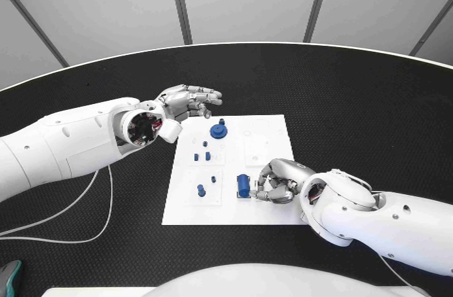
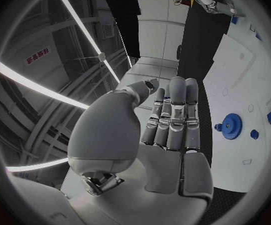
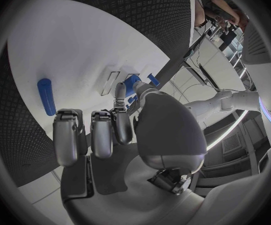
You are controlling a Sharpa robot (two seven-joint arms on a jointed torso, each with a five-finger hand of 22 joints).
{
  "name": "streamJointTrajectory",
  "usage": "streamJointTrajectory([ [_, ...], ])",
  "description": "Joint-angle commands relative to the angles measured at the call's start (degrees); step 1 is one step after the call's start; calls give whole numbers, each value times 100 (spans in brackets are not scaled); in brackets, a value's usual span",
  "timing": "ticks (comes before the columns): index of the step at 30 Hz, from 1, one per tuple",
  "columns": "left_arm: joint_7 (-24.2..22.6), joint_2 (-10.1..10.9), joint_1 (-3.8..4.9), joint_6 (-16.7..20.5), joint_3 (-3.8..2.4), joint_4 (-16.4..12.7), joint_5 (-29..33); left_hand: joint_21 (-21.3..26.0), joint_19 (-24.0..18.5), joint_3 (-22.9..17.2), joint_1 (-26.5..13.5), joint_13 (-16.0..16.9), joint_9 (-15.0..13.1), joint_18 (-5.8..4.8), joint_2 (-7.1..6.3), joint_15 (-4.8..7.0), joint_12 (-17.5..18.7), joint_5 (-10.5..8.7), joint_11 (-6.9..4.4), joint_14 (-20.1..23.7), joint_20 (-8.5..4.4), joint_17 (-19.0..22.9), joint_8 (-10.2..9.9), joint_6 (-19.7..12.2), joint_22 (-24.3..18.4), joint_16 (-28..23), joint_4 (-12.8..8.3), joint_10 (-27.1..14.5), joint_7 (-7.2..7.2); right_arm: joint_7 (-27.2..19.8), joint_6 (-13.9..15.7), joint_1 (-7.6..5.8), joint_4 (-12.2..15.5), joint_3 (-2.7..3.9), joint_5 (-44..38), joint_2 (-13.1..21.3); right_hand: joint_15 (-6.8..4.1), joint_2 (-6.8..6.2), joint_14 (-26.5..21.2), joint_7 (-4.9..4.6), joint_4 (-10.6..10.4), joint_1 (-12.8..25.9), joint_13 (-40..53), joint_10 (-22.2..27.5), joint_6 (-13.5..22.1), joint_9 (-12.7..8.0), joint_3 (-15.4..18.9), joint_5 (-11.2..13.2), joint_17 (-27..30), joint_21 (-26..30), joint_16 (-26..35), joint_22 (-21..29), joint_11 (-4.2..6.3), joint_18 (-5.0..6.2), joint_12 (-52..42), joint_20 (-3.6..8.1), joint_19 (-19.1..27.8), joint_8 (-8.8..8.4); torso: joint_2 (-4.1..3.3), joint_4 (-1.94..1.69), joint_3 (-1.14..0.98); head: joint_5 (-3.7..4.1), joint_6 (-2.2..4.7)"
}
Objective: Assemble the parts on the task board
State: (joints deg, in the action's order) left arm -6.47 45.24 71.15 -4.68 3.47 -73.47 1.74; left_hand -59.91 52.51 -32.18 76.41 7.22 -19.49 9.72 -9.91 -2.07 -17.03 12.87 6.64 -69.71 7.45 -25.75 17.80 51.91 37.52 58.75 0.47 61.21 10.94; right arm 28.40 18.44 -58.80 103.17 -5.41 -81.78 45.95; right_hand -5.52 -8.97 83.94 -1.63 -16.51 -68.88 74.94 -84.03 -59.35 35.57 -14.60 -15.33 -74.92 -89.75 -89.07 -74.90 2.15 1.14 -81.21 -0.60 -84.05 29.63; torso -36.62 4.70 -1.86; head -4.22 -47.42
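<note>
Both hands are at the task board, and neither one holds a part.

Your left hand hangs over the black table just off the board's far left corner; in the left wrist view its fingers lie loosely together, slightly bent, with nothing in them. Your right hand sits over the board's near right area, fingers curled inward. The wrist view shows its fingers bent down with nothing between them, and a blue cylinder lies just beside it, not gripped. A blue gear stands near the board's far edge, and small blue pegs sit toward the left edge.
</note>
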Motion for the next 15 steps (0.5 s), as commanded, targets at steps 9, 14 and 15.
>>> streamJointTrajectory([
  [9,-2,12,0,4,0,-6,0,18,-9,15,7,6,-8,85,30,2,-17,19,-1,43,8,5,4,-51,-5,30,25,-22,-5,-74,-62,0,13,-1,0,23,-18,-151,567,-9,-3,152,970,-255,-35,-13,80,733,-1324,-25,9,-1510,14,-114,38,8,-595,22,-5,-5,3,10,-11],
  [14,-4,29,0,16,0,-14,0,18,-9,15,7,6,-8,85,30,2,-17,19,-1,43,8,5,4,-51,-5,30,25,-22,-5,-93,-9,0,26,-1,0,33,-18,-148,567,-5,8,125,972,-256,-34,-14,80,754,-1325,-25,9,-1510,16,-114,36,7,-595,23,-2,-3,4,11,-18],
  [15,-4,33,0,18,0,-17,0,18,-9,15,7,6,-8,85,30,2,-17,19,-1,43,8,5,4,-51,-5,30,25,-22,-5,-104,58,0,31,-1,0,34,-18,-145,567,-3,12,112,977,-259,-33,-14,78,755,-1326,-25,8,-1510,17,-114,29,7,-595,23,-3,-4,4,9,-21],
])
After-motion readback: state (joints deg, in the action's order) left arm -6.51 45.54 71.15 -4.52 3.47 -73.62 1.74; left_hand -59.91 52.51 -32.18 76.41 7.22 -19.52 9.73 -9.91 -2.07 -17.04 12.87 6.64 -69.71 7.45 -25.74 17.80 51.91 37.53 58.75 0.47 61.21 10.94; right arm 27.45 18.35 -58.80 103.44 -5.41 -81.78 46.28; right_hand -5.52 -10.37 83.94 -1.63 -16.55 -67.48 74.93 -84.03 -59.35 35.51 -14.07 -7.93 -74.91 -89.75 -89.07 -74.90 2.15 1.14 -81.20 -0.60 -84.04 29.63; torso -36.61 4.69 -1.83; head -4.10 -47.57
